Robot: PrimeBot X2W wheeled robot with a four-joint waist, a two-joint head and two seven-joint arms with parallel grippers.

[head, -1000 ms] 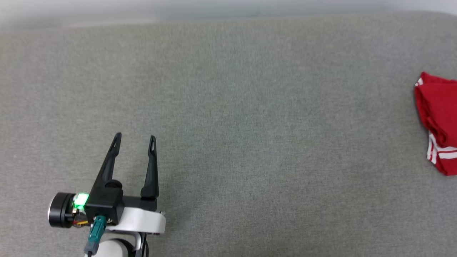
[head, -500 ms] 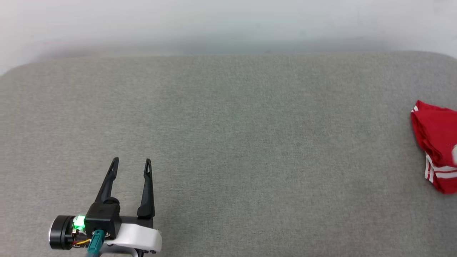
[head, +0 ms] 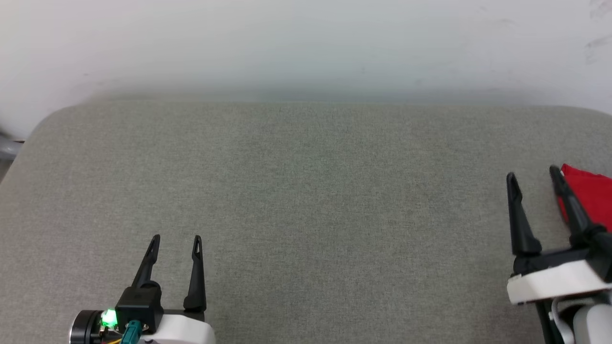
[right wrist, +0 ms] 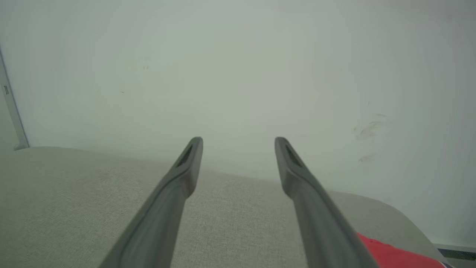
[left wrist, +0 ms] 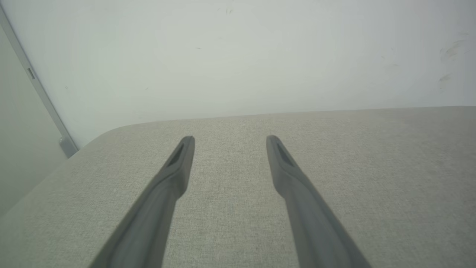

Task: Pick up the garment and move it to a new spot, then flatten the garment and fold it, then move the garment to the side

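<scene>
**Both grippers spread over the grey pad, red garment at my far right**

From the head camera I see the left gripper [head: 177, 238] low at the lower left. Its fingers are apart and point up the view, with bare grey pad [head: 306, 191] between them. A green light [head: 109, 317] glows on its wrist block.

The right gripper [head: 532, 172] sits at the lower right. Its fingers are also apart and tilt slightly to the left, and grey fabric and a sliver of the red garment show in the gap.

The garment [head: 590, 196] lies on the pad at the right edge of the head view, a red bunch cut off by the frame. The right gripper's outer finger crosses in front of its near-left edge. I can't tell whether that finger touches the cloth or is just above it. The garment is mostly outside the gap, on the outer side of that finger.

In the left wrist view the two dark fingers are spread wide over plain pad. The pad's rounded far corner and the pale wall [left wrist: 238, 56] lie beyond them, and a metal strip [left wrist: 37, 85] runs down the wall at the left.

In the right wrist view the fingers are again well apart and point toward the wall, over the pad's far edge. A patch of red cloth shows at the bottom right, just beside the right-hand finger and partly hidden by it. The garment is well apart from the left gripper, with the whole pad between them.
</scene>
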